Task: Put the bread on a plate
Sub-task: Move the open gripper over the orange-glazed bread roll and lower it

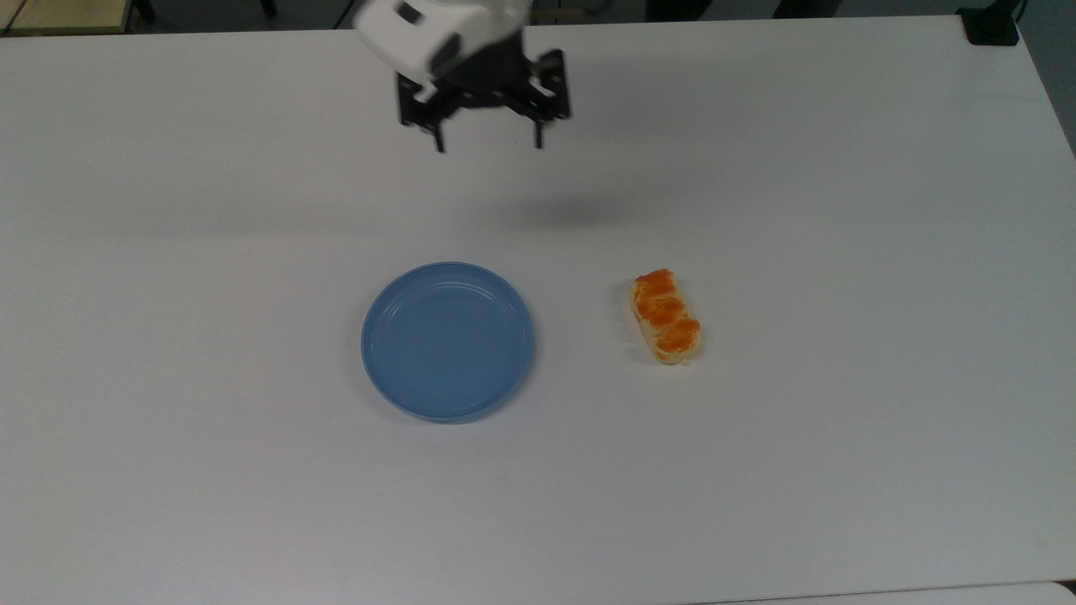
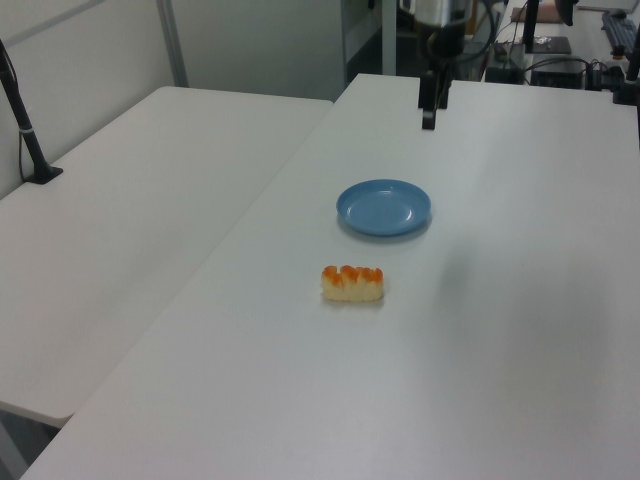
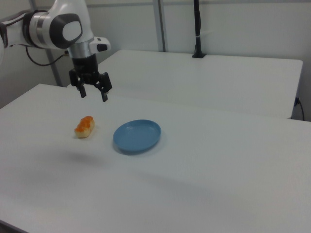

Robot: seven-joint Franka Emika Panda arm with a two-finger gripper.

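The bread (image 1: 666,316), an oblong bun with glossy orange lumps on top, lies on the white table (image 1: 841,210) to the right of the plate in the top view. The same bread (image 2: 352,283) (image 3: 84,126) rests alone, touched by nothing. The round light-blue plate (image 1: 447,339) (image 2: 384,207) (image 3: 137,135) holds nothing. My gripper (image 1: 487,140) (image 3: 93,94) hangs high above the table, open, with nothing between its black fingers. In the top view it is above and between plate and bread, nearer the table's far edge. In the left view the gripper (image 2: 429,113) hangs beyond the plate.
A second white table (image 2: 130,200) adjoins this one on the left view's left. A black post (image 3: 198,29) stands on the far table, at the left view's left edge. A black clamp (image 1: 990,25) sits at the top view's upper right corner.
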